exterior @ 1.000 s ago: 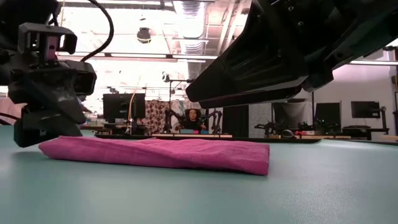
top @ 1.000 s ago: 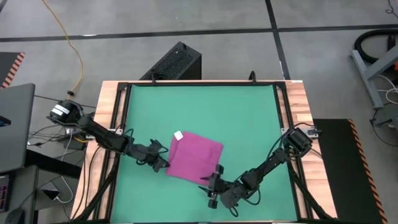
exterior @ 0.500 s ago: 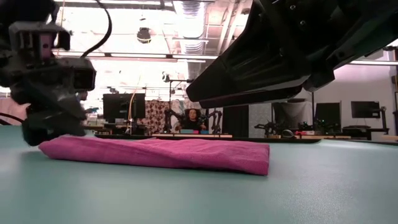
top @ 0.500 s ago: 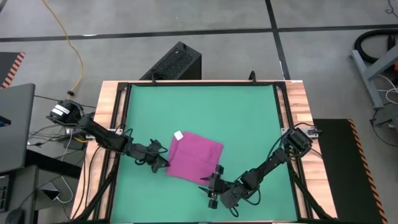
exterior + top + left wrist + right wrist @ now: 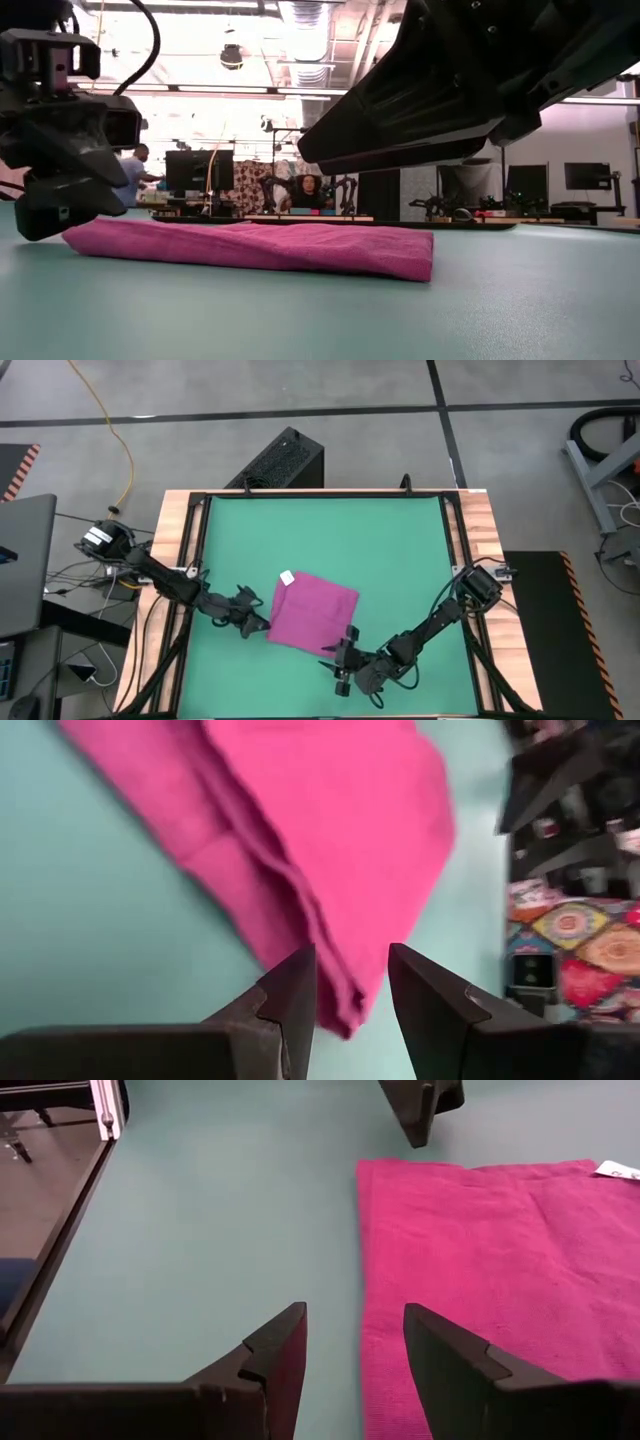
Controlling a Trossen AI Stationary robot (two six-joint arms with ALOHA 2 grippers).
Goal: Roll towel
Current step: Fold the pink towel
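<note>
Towel [image 5: 314,612] lies flat on my green desk [image 5: 400,550], a little toward the front of centre, its white tag [image 5: 287,576] at the far left corner. My left end effector [image 5: 262,622] sits just beside the towel's left corner, fingers parted and gripping nothing. My right end effector [image 5: 343,645] waits at the towel's near edge, fingers likewise spread and empty.
</note>
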